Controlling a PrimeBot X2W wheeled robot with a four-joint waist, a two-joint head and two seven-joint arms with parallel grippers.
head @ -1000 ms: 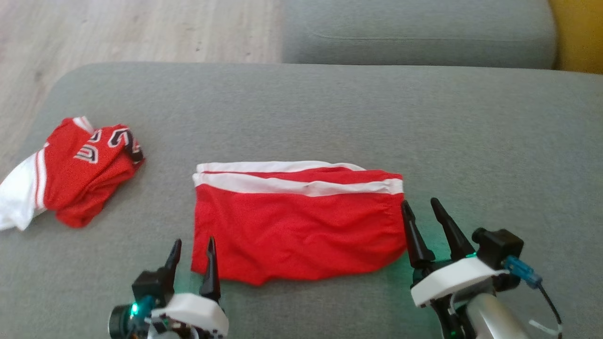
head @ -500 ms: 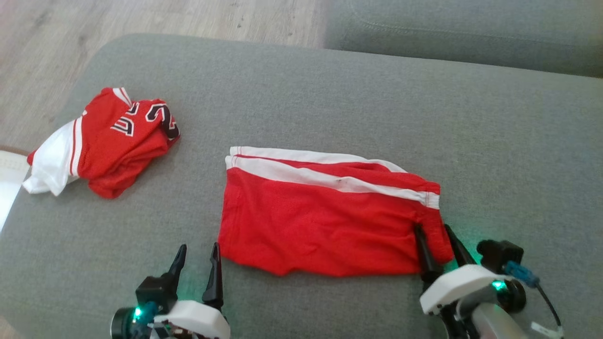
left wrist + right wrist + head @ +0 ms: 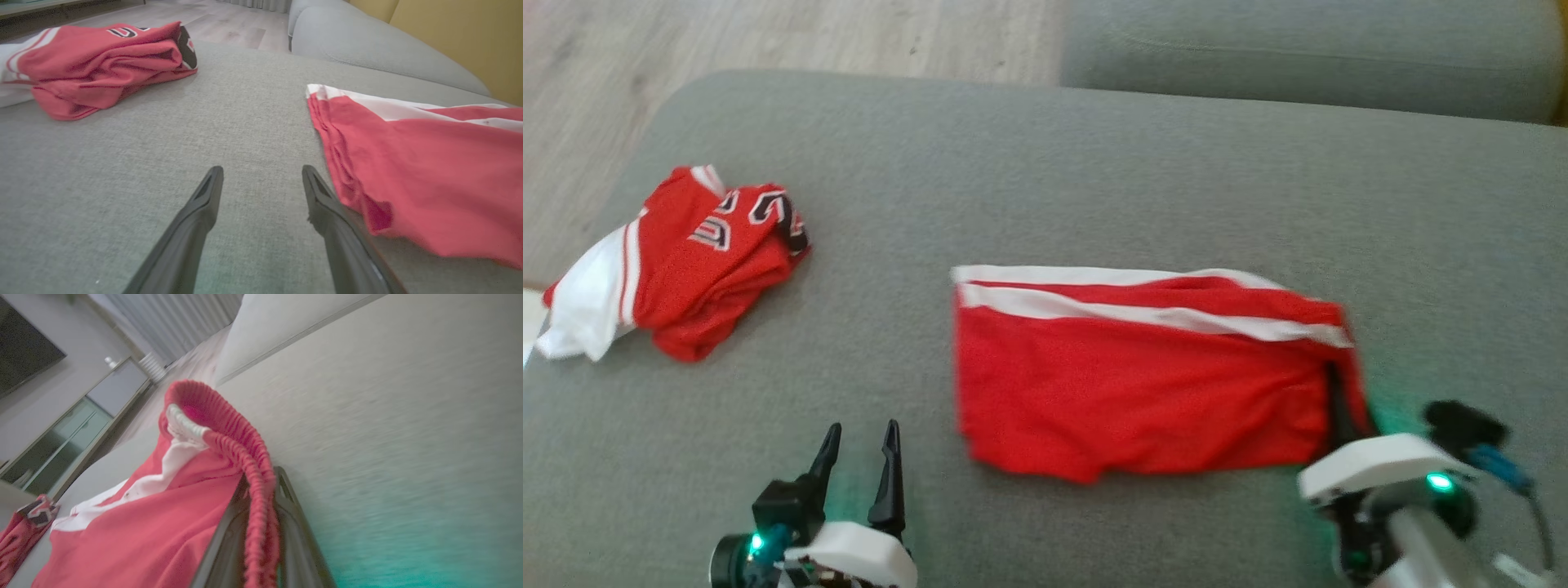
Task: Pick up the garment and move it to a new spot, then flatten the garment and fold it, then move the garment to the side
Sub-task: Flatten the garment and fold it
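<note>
The garment (image 3: 1143, 384) is a pair of red shorts with white side stripes, lying folded and flat on the grey sofa cushion (image 3: 1094, 163). My right gripper (image 3: 1343, 384) is at its right end, shut on the gathered red waistband (image 3: 229, 416), which runs between the two dark fingers (image 3: 294, 514) in the right wrist view. My left gripper (image 3: 863, 427) stands open near the cushion's front, a short way left of the shorts' left edge (image 3: 327, 134). Nothing is between the left gripper's (image 3: 262, 169) fingers.
A crumpled red and white jersey (image 3: 686, 261) with black lettering lies at the cushion's left end, also in the left wrist view (image 3: 102, 61). A second grey cushion (image 3: 1298, 49) lies beyond. Wooden floor (image 3: 768, 33) shows past the far left edge.
My right gripper moved onto the shorts' right end and shut on the waistband. The shorts have slid right, away from the jersey. The head camera also shifted. The left gripper stays open.
</note>
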